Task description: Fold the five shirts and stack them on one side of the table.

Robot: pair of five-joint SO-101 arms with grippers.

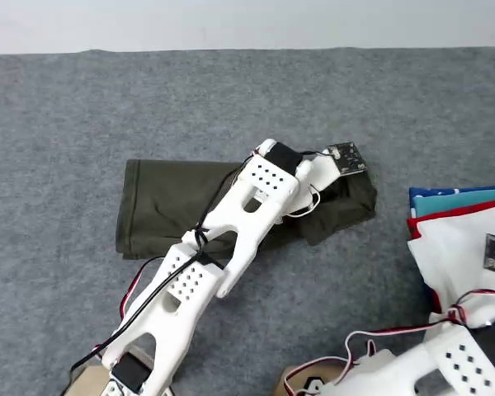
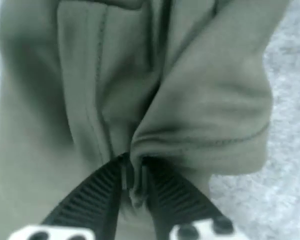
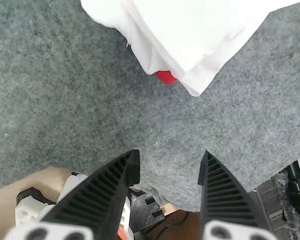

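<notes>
A dark olive shirt (image 1: 177, 202) lies partly folded at the middle of the grey table. My left gripper (image 2: 136, 172) is shut on a bunched fold of that olive shirt (image 2: 190, 100); in the high view the arm lies across the shirt, its gripper (image 1: 334, 177) at the shirt's right end. At the right edge sits a stack of folded shirts (image 1: 462, 239), white on top with red, teal and blue edges showing. My right gripper (image 3: 167, 172) hangs open over bare felt near the table's front, just short of the white shirt (image 3: 190, 30).
Grey felt (image 1: 107, 107) covers the whole table, with open room at the left and back. A tan base block (image 3: 25, 192) and cables sit at the front edge below the right gripper. The table's far edge (image 1: 231, 49) meets a pale wall.
</notes>
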